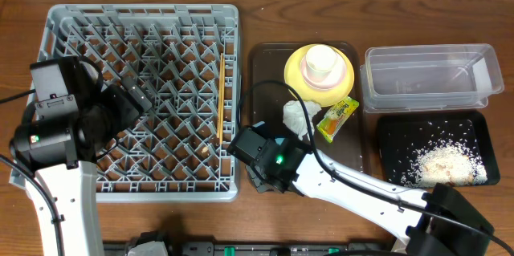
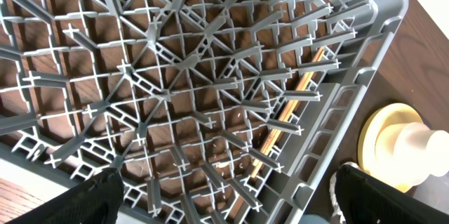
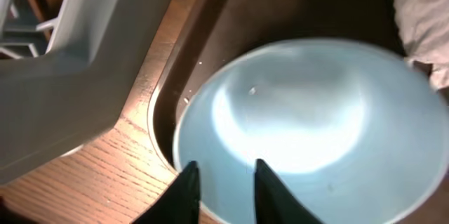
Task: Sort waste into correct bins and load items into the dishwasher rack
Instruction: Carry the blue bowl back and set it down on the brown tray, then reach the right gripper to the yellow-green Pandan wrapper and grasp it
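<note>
The left hand (image 2: pixel 238 206) is positioned over the dishwasher rack (image 2: pixel 175 76), whose grey peg grid fills most of the view. The two black fingers (image 2: pixel 84 199) occupy the bottom corners, spread wide, with nothing between them. Two wooden chopsticks (image 2: pixel 295 101) lie inside the rack, alongside its right wall. Outside that wall, a white cup (image 2: pixel 414 143) stands on the yellow plate (image 2: pixel 375 129). The wooden surface (image 2: pixel 428 34) shows at upper right.

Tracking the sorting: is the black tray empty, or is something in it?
Not empty. The black tray holds white rice scraps, heaped toward its right side with loose grains scattered around.
</note>
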